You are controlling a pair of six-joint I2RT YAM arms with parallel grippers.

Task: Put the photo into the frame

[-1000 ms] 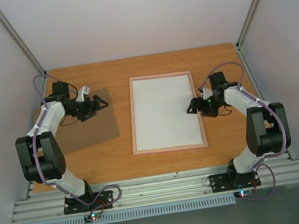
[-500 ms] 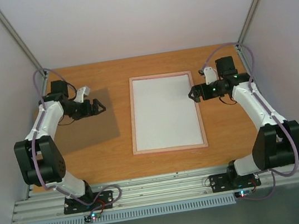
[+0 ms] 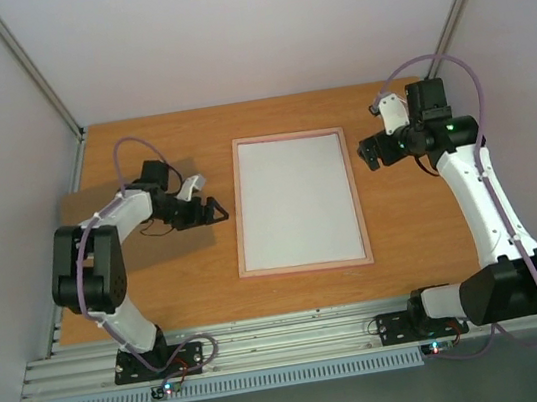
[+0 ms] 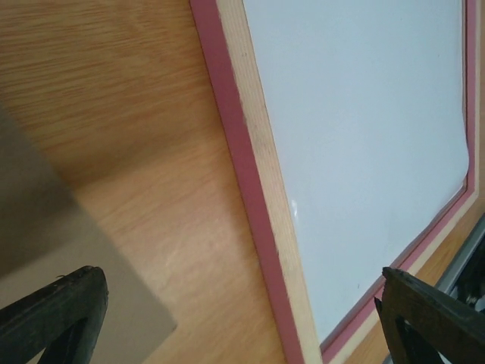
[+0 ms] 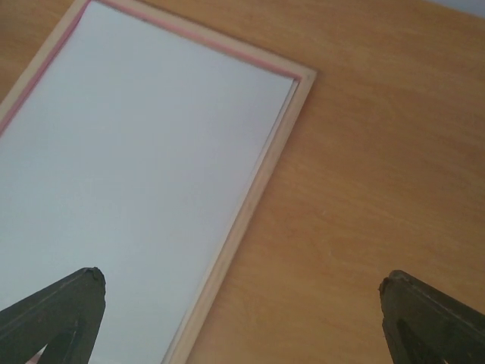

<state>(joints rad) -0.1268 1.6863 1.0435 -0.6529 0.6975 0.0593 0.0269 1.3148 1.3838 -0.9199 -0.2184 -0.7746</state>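
Your right gripper has drawn back from the pink-rimmed rectangular wooden frame, jaws apart; left gripper, also apart, has moved down toward the frame's left side, so pushing the frame to the right is probably next.

Frame | large rectangle, narrow pink rim, pale wood back facing up | lies flat mid-table, long sides running away from the arm bases | recess filled by a plain white sheet, lying flat inside the rim; cannot tell whether it is the photo's back
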